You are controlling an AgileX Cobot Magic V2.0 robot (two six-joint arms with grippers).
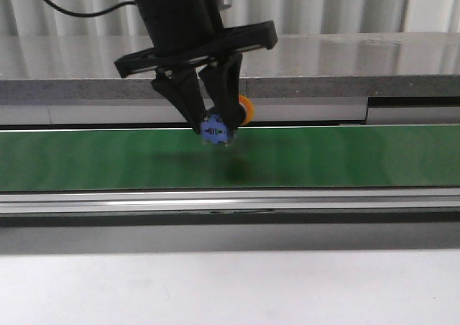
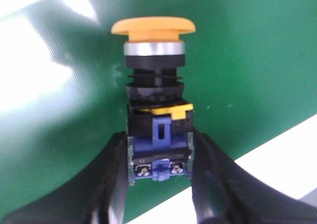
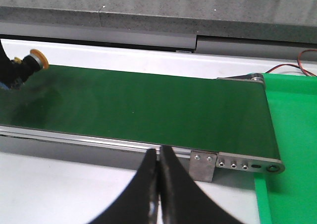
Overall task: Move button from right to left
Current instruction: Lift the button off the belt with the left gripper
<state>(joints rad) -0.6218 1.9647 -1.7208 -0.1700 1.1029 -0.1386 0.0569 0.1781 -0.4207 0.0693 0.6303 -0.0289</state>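
above the green belt (image 1: pixel 345 159), left pincer (image 1: pixel 213 129) grips the button (image 1: pixel 218 129), no legible markings.

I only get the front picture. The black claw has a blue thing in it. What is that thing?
Observer: A button. The left wrist view shows a round yellow cap, a black neck, and a blue body with silvery screws.
Child: Is it squeezed tight?
Observer: The left gripper has its jaws pressed on both sides of the blue body.
Child: Where's the other claw?
Observer: The right gripper is off by the near edge of the green belt, jaws shut and holding nothing.
Child: Does the belt stop somewhere?
Observer: Yes. The right wrist view shows its end, with a brighter green mat beside it.
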